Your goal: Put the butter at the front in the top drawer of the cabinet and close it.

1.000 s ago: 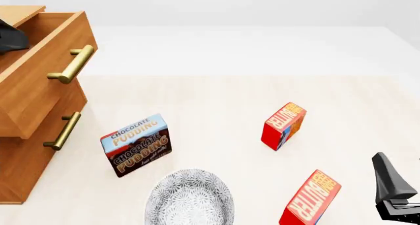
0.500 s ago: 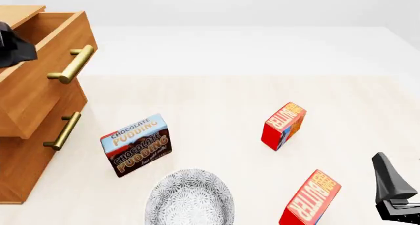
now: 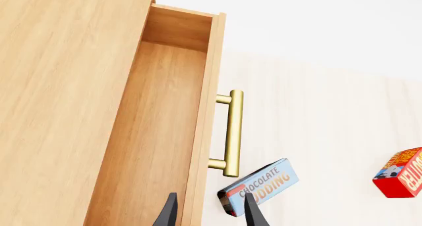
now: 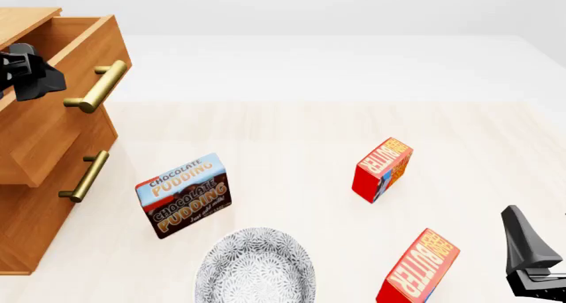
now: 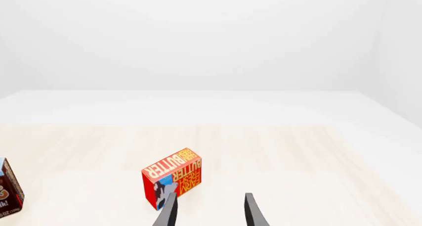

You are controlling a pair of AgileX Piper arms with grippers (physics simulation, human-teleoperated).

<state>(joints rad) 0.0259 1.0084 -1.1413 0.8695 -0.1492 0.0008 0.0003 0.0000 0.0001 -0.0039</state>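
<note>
Top drawer open | left gripper and right gripper parted, empty | risk: twin carton mistaken for front butter

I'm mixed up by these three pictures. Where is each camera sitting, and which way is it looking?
Front view: high behind the arms, looking down the table; both grippers show, left, right.
Left wrist view: on the left arm, above the open top drawer; fingertips show.
Right wrist view: low on the right arm, facing a butter box; fingertips show.
Shared: the pudding box.
</note>
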